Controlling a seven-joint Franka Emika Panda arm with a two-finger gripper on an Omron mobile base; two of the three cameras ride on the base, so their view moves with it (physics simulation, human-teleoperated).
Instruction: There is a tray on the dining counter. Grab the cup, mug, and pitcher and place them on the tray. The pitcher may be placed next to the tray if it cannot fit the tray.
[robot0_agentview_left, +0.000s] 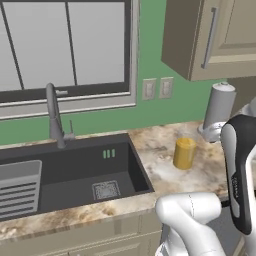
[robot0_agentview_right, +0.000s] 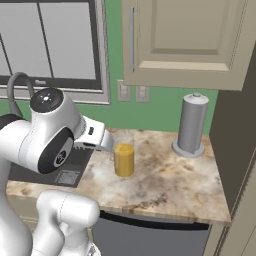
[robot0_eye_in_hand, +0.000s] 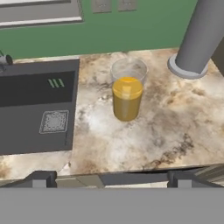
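The cup (robot0_eye_in_hand: 127, 94) stands upright on the marbled surface (robot0_eye_in_hand: 175, 118) of the wall side, between the dark sink (robot0_eye_in_hand: 37, 105) and the grey canister (robot0_eye_in_hand: 199, 37), well apart from both. It is a clear vessel, yellow-orange in the lower part and colourless near the rim, so I judge it is partly filled and rather heavy for its size. The wall looks smooth and stiff, probably slippery, and no handle can be seen from these angles. I think the best place to take hold is around the body in the coloured part, low enough that it does not tip, and it should be kept upright while it is carried so nothing spills. The hand (robot0_eye_in_hand: 112, 177) is spread to its full width; its two dark fingertips (robot0_eye_in_hand: 41, 178) rise at the bottom of the hand view, far from each other, with nothing between them. It holds nothing and touches nothing, and it is still short of the cup, in front of the surface edge. The opening looks wide enough for the body of the cup.
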